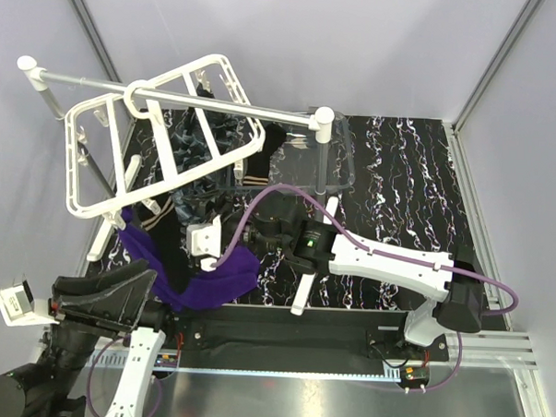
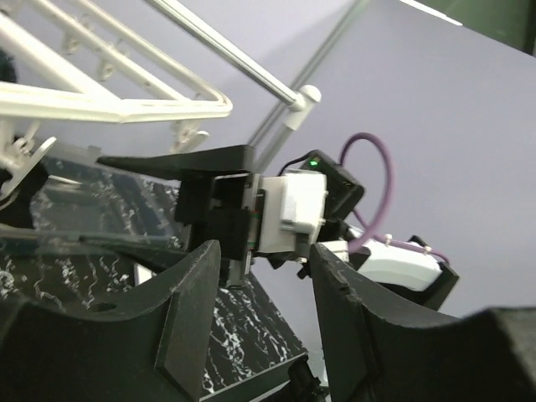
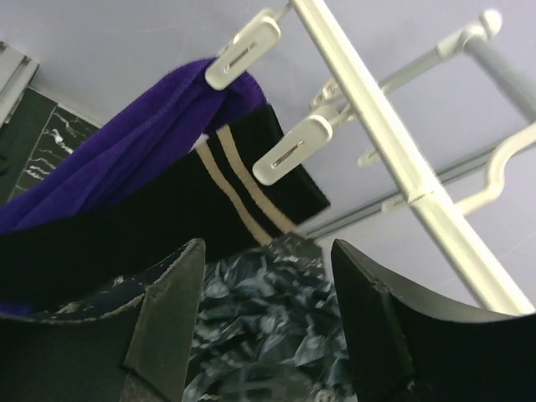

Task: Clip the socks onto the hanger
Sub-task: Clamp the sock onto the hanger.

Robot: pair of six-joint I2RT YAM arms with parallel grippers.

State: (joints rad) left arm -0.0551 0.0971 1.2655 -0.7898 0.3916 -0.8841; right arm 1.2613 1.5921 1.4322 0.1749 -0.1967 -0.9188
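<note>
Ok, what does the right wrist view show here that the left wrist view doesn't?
Only the right wrist view: a purple sock and a black striped sock, each hanging at a white clip, with dark marbled fabric below.
Only the left wrist view: the right arm with its green light and purple cable, plus the silver rod with a white cap.
Both: the white hanger, and an open gripper holding nothing, the right gripper and left gripper respectively.

On my right wrist feed, purple sock (image 3: 126, 146) cut by left edge, hanger (image 3: 389, 138) rail cropped, marbled sock (image 3: 268, 318) blurred.
</note>
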